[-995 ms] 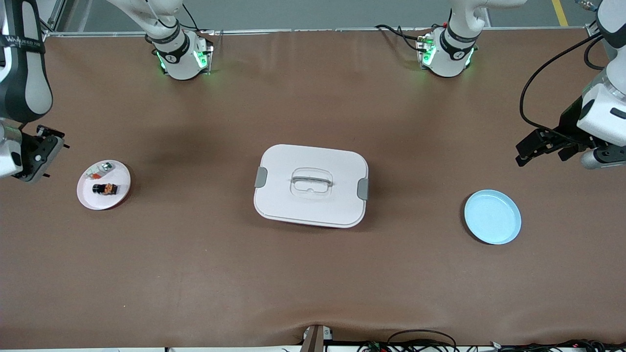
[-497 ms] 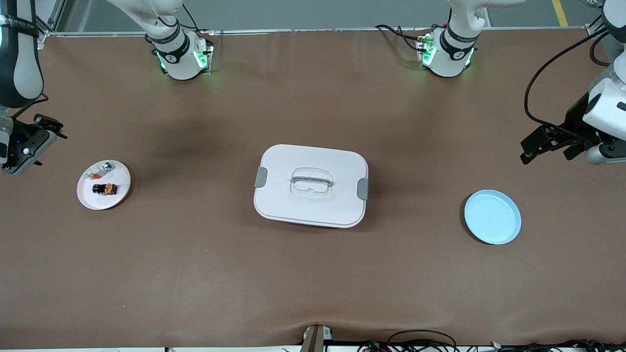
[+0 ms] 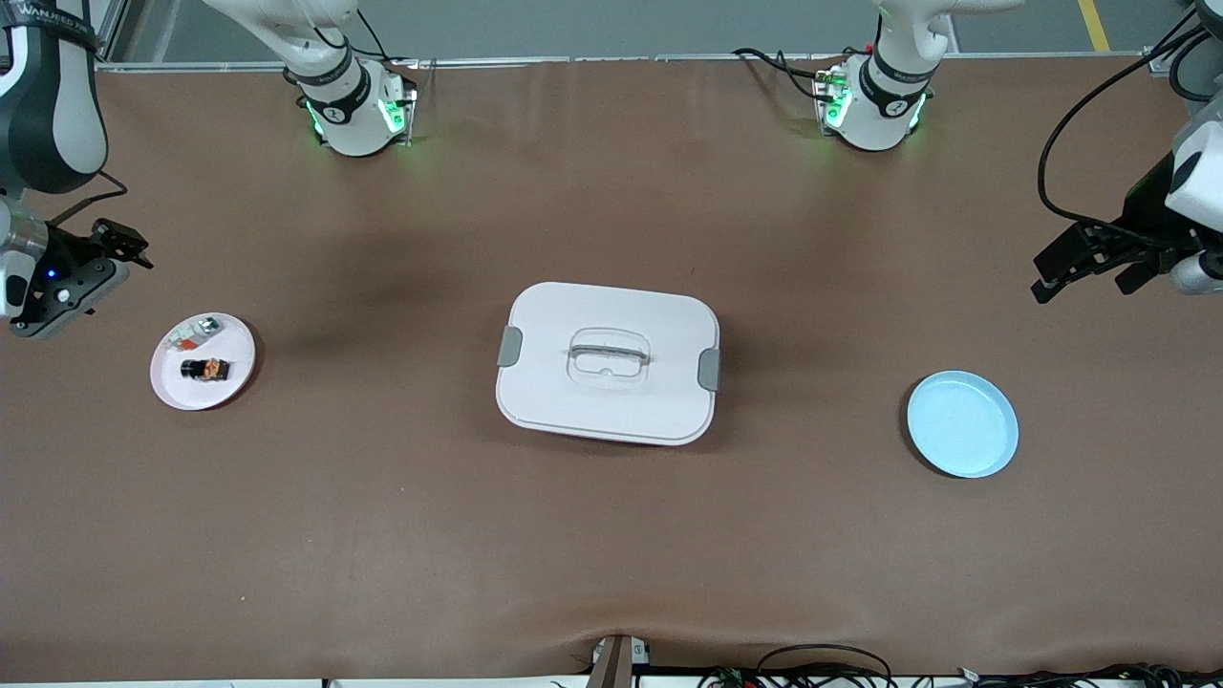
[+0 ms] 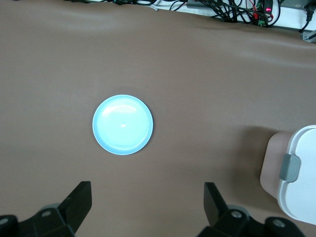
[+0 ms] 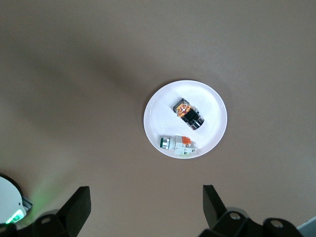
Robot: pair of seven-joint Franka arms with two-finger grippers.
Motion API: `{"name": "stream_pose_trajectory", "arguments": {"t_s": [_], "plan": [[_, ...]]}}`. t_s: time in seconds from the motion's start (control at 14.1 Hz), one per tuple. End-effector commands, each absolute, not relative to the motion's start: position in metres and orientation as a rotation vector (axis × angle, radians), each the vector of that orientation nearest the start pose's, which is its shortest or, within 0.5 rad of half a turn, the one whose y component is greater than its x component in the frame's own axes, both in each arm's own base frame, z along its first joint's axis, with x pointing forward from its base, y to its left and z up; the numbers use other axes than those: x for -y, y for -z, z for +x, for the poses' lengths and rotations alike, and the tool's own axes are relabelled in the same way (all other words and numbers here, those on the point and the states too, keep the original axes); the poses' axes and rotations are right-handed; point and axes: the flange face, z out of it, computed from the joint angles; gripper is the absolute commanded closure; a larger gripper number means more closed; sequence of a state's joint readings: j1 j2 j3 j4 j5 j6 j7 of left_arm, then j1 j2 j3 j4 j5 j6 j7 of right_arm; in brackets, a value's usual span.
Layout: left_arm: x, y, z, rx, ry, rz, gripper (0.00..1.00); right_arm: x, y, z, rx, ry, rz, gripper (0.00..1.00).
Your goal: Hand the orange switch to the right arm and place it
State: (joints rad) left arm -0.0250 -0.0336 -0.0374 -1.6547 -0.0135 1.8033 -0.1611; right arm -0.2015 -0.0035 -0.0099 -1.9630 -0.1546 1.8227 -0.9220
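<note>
Orange switch [image 5: 188, 113]: it is lying on the white plate [image 3: 234, 373] toward the right arm's end of the table, just beside a white-grey part [image 5: 179, 144].
Right gripper [image 5: 143, 207]: it is held spread and empty, up in the air near this plate.
Left gripper [image 4: 147, 205]: it is held spread and empty, above the table near the blue plate [image 4: 123, 124].
White box [image 3: 608, 362]: it stands lidded between the two plates.
Step in hand: probably the approach to the switch, not yet gripped.
Advice: the fingers should be lowered astride the black block only, so that the white-grey part is not touched.
</note>
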Motion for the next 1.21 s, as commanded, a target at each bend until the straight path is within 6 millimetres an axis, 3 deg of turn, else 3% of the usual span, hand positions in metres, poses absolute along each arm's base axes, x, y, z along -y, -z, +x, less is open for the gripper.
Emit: {"name": "stream_pose_trajectory", "arguments": {"t_s": [0.0, 0.28, 0.57, 0.71, 0.85, 1.14], "plan": [[0.036, -0.631, 0.562, 0.135, 0.319, -3.169, 0.00, 0.122, -0.470, 0.520, 1.068, -0.273, -2.963, 0.00], [0.027, -0.633, 0.573, 0.123, 0.315, -3.159, 0.00, 0.108, -0.475, 0.520, 0.951, -0.277, -3.011, 0.00], [0.028, -0.634, 0.574, 0.100, 0.315, -3.156, 0.00, 0.090, -0.496, 0.528, 0.675, -0.198, -3.102, 0.00], [0.027, -0.633, 0.574, 0.100, 0.315, -3.156, 0.00, 0.066, -0.502, 0.528, 0.379, -0.212, -3.093, 0.00], [0.027, -0.633, 0.574, 0.088, 0.316, -3.155, 0.00, 0.056, -0.509, 0.529, 0.239, -0.216, -3.112, 0.00], [0.027, -0.636, 0.574, 0.049, 0.323, -3.152, 0.00, 0.031, -0.555, 0.546, -0.039, -0.173, -3.135, 0.00]]}}
